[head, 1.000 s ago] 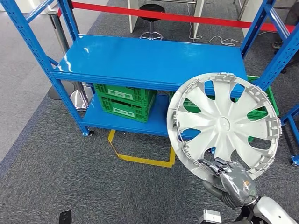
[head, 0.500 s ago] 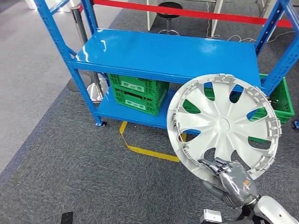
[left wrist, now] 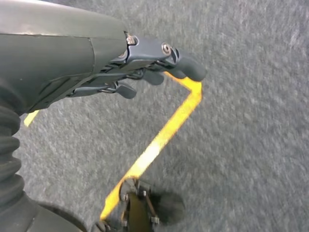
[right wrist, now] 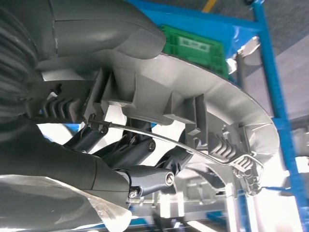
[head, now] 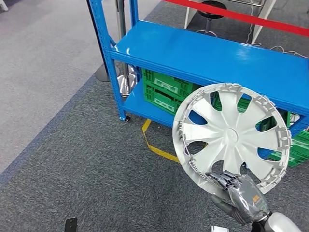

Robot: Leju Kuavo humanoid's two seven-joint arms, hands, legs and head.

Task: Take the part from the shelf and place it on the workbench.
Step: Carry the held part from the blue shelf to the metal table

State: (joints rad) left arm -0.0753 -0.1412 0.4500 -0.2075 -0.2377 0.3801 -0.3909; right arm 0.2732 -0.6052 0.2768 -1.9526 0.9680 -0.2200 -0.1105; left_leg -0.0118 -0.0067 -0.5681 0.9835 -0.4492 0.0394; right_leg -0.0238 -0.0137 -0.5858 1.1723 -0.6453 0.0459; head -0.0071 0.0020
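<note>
The part is a silver wheel cover with curved spokes, held upright in front of the blue shelf. My right hand grips its lower rim from below. In the right wrist view the rim runs between the thumb and the dark fingers. My left hand hangs over grey carpet with its fingers loosely curled and holds nothing.
Green crates sit on the shelf's lower level. Yellow tape marks the carpet in front of it. A red barrier band and a stool lie beyond. Lighter floor spreads to the left.
The whole picture has shifted: the shelf now lies further right and nearer, so the camera has turned left. The wheel cover stays in my right hand in the same place in view.
</note>
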